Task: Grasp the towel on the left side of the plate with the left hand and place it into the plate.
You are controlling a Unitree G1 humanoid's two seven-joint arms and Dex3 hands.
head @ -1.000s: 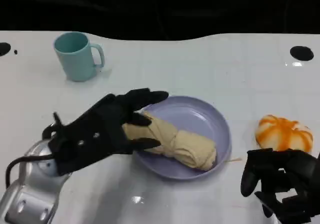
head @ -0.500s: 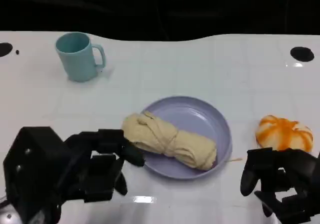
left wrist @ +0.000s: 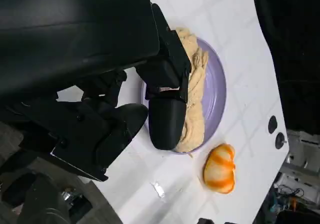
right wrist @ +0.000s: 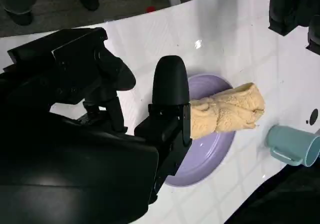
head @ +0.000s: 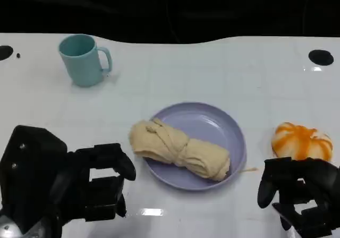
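A rolled beige towel [head: 179, 149] lies across the lilac plate [head: 218, 126], its left end hanging over the plate's left rim. My left hand [head: 69, 187] sits low at the near left of the table, apart from the towel, its fingers curled and holding nothing. In the left wrist view the towel [left wrist: 196, 84] and plate [left wrist: 216, 91] lie beyond the left hand's fingers [left wrist: 167, 119]. My right hand [head: 300, 195] rests at the near right with fingers bent and nothing in them. The right wrist view shows the towel [right wrist: 227, 115] on the plate [right wrist: 207, 159].
A teal mug [head: 83, 59] stands at the far left. An orange-and-white pumpkin-shaped object [head: 302, 141] sits right of the plate, just beyond my right hand. Two black round marks [head: 320, 56] lie near the table's far corners.
My left hand has let go of the towel and drawn back toward the near left edge. The towel stays on the plate. The right hand has not moved.
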